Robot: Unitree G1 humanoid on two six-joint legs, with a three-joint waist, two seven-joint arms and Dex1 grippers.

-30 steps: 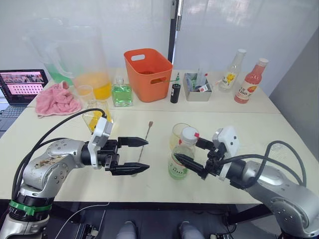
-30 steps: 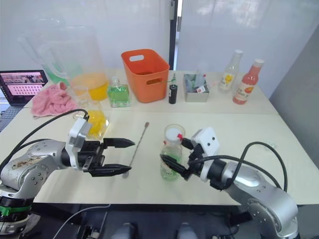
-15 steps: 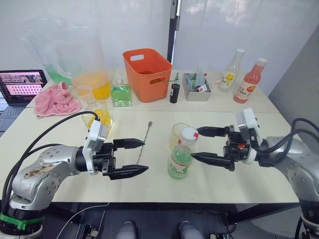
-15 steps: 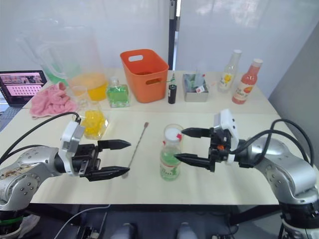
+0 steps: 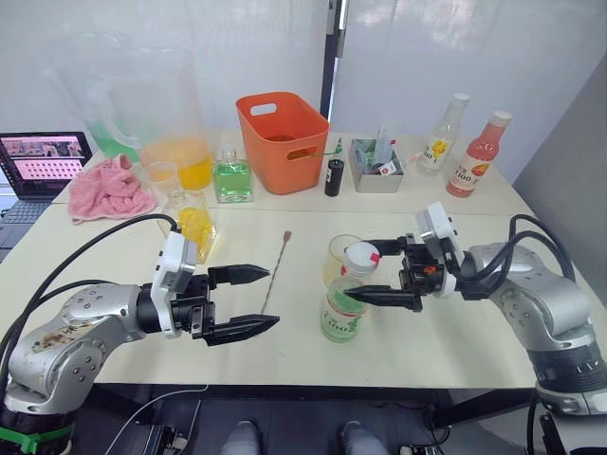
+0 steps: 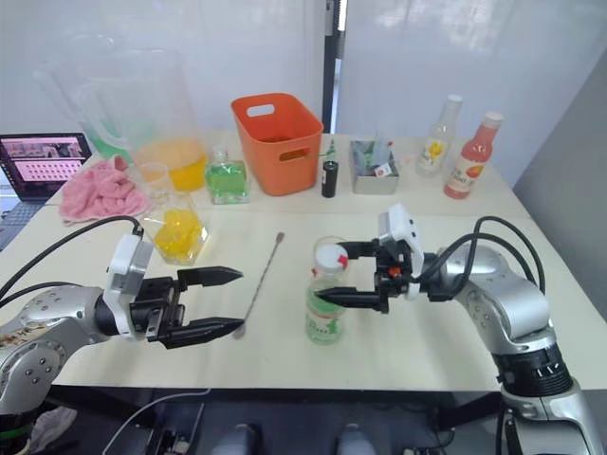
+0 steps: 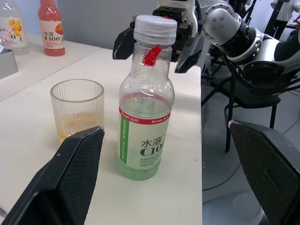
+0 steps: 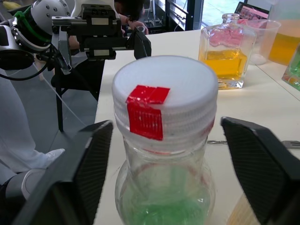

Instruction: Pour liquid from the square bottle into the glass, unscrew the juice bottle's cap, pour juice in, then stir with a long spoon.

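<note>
Pale cream table (image 5: pixel 285 360) set before a white wall (image 5: pixel 247 47) split by a dark vertical post (image 5: pixel 329 57), with a grey wall panel (image 5: pixel 569 180) at the right and daylight diffused through frosted panes (image 5: pixel 446 47).

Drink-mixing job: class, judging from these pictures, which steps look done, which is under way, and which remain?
Done, it seems: the ribbed clear glass holds a little orange liquid. Under way: the open right gripper brackets the white screw cap, not yet gripping; the cap sits on the green-labelled juice bottle. Left: unscrewing, pouring juice, stirring. The long metal spoon lies on the table; the left gripper is open.
</note>
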